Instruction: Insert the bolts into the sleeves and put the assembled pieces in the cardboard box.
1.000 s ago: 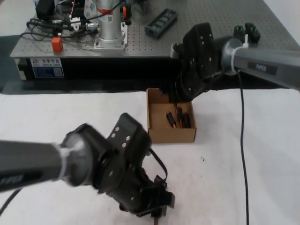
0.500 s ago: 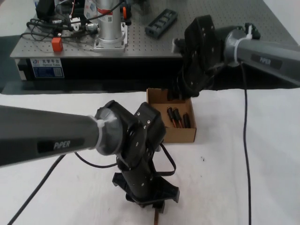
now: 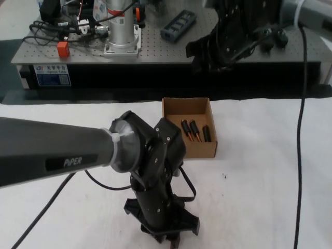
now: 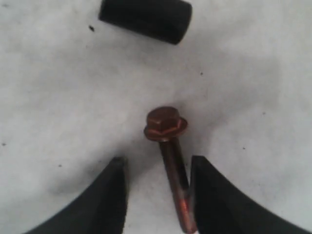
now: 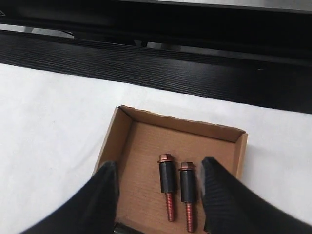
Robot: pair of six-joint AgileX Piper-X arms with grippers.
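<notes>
A copper bolt (image 4: 165, 123) with a flanged hex head lies on the white cloth, its shank running back between the fingers of my open left gripper (image 4: 158, 195), closer to one finger. A black sleeve (image 4: 145, 18) lies beyond the bolt's head. In the high view my left gripper (image 3: 171, 239) points down at the cloth's near edge. The cardboard box (image 3: 199, 149) holds three assembled pieces (image 3: 193, 128). My right gripper (image 5: 158, 200) hangs open high above the box (image 5: 180, 122), where two sleeved bolts (image 5: 166, 178) lie side by side. In the high view it (image 3: 199, 59) is over the black bench edge.
A perforated metal breadboard (image 3: 155, 44) stands behind the cloth with a metal post (image 3: 122, 26), cables, an orange block (image 3: 63, 49) and a black holder (image 3: 179, 23). White cloth (image 3: 270, 171) spreads to the right of the box.
My right arm has risen and pulled back from the box toward the breadboard. My left arm has swung in over the near cloth, and its gripper now points down there.
</notes>
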